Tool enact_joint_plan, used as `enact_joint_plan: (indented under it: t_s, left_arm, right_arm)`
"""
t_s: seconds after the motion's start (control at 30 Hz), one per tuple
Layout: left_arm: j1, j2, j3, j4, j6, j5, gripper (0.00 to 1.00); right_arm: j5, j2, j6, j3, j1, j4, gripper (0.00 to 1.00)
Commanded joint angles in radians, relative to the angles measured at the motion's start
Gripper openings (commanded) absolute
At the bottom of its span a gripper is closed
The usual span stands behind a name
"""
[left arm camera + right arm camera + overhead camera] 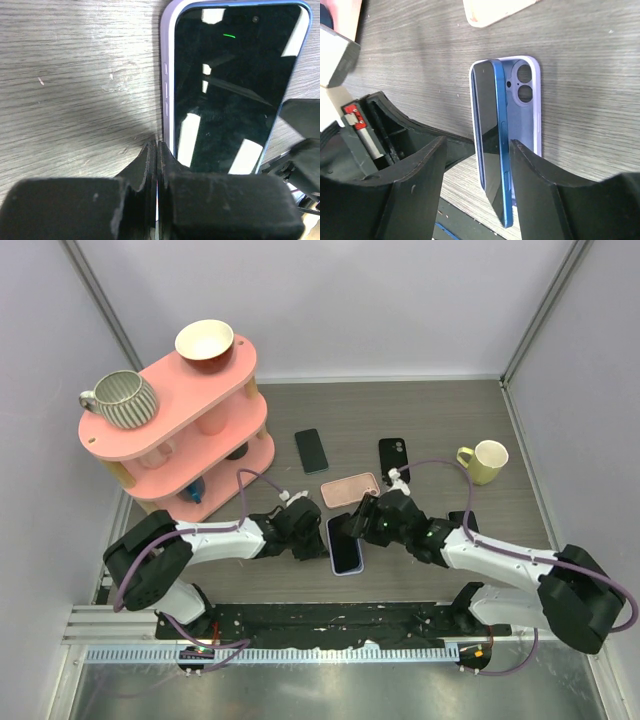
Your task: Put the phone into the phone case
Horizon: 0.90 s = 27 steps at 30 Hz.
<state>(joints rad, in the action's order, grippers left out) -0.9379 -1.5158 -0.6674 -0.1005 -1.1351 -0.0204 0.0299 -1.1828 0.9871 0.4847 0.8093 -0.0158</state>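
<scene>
The blue phone [495, 150] stands tilted in the lavender phone case [525, 107]. Its left long edge sits in the case and its right edge is lifted off it. My right gripper [477, 142] is open around the raised phone, with the right finger [545, 190] close beside the blue edge and the left finger well apart. In the top view, phone and case [345, 543] lie between both grippers. My left gripper [157, 146] is shut with nothing between its fingers, its tips against the case's left rim [167, 75] beside the dark screen [230, 90].
A peach case [350, 489], a dark phone [311, 450] and a black phone [393, 458] lie behind the work spot. A yellow mug [485, 461] stands at the right. A pink tiered shelf [180, 430] with cups fills the back left.
</scene>
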Motion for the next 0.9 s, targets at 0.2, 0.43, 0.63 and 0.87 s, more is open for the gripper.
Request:
enact_joint_plan:
  t_s: [0.2, 0.43, 0.63, 0.87]
  left_arm:
    - [-0.007, 0.058, -0.032, -0.11, 0.023, 0.056, 0.0]
    - [-0.007, 0.054, -0.096, -0.176, 0.063, 0.086, 0.23]
    - [-0.002, 0.048, -0.11, -0.127, 0.087, 0.079, 0.41]
    - [0.005, 0.008, -0.127, -0.1, 0.11, 0.069, 0.38]
  right_arm:
    - [0.082, 0.077, -0.163, 0.127, -0.038, 0.26, 0.61]
    - [-0.016, 0.014, -0.263, 0.106, -0.078, 0.22, 0.52]
    - [-0.13, -0.029, -0.269, 0.054, -0.09, 0.096, 0.43]
    - [-0.113, -0.098, -0.278, 0.042, -0.091, 0.07, 0.3]
